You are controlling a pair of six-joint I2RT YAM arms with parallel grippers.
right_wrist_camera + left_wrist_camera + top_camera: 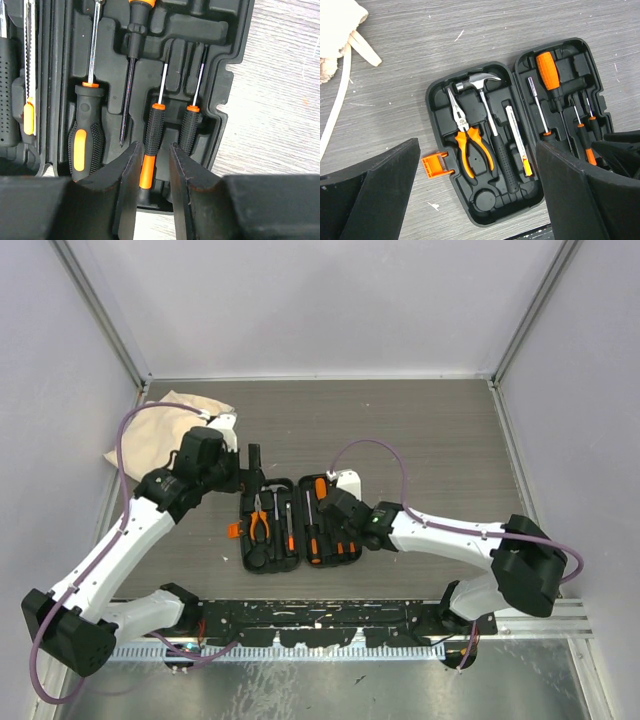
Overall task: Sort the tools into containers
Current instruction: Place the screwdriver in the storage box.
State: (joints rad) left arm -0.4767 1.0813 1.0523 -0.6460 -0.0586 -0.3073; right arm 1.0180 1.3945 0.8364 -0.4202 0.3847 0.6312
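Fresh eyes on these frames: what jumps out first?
The open black tool case lies mid-table, with orange-handled pliers and a claw hammer in its left half and screwdrivers in its right. The right gripper has its jaws open on either side of a slim screwdriver lying in its slot. A cream cloth bag sits at the far left.
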